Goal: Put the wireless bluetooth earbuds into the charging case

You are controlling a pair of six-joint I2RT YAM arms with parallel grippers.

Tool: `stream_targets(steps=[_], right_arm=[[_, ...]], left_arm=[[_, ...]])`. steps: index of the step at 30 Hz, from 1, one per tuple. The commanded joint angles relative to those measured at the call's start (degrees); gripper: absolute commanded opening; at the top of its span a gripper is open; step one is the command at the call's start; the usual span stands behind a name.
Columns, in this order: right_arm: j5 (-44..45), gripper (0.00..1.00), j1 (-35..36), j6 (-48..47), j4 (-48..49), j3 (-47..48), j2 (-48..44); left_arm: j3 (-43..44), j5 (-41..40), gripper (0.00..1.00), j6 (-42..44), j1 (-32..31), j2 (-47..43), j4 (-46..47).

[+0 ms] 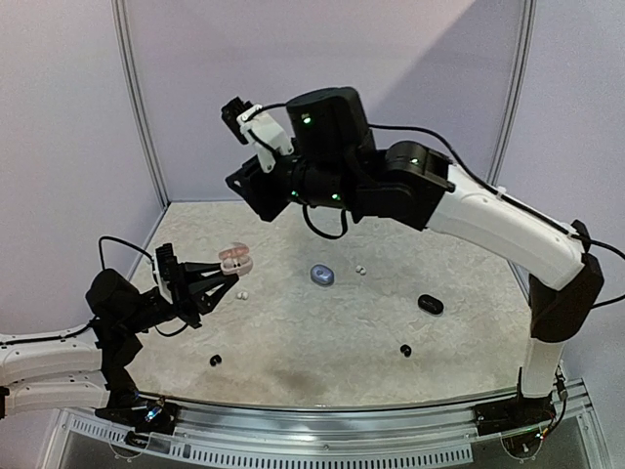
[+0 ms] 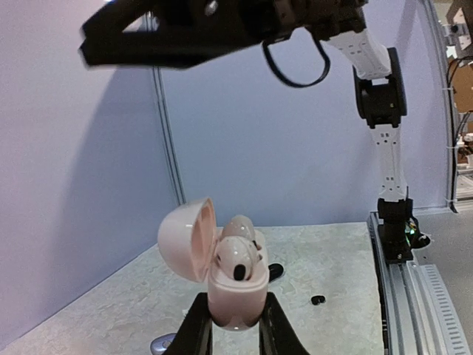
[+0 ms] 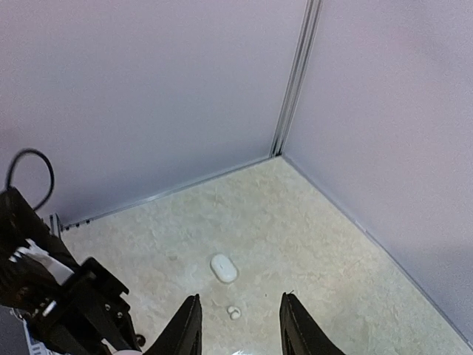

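Note:
My left gripper [image 1: 230, 274] is shut on the base of a pink charging case [image 2: 235, 296] and holds it upright above the table. The case's lid stands open to the left, and two pale pink earbuds [image 2: 238, 257] sit in it. The case also shows in the top view [image 1: 235, 259]. My right gripper [image 3: 240, 334] is open and empty, raised high over the back of the table [image 1: 252, 188]. Loose white earbuds [image 1: 242, 294] lie just under the left gripper. Another white pair [image 1: 360, 270] lies mid-table.
A bluish-grey case [image 1: 322, 275] lies closed mid-table and a white one shows in the right wrist view [image 3: 224, 268]. A black case [image 1: 431, 305] lies at the right. Single black buds lie at the front right [image 1: 405, 349] and front left [image 1: 215, 361]. Walls close the back and sides.

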Motion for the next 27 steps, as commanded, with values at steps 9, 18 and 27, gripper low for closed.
stream_targets(steps=[9,18,27], right_arm=[[-20.19,0.36,1.15,-2.36,-9.01,-7.60,-0.83],[-10.47,0.51,1.16,-1.86,-6.61,-16.33,-8.98],[-19.17,0.80,0.84,-11.31,6.66,-31.04,-15.28]], left_arm=[[0.45,2.46,0.00,3.04,-0.83,-1.63,-2.37],[0.06,2.32,0.00,2.13,-0.83,-1.78,-2.19],[-0.08,4.29,0.00,-1.03,-0.83,-1.81,-1.98]])
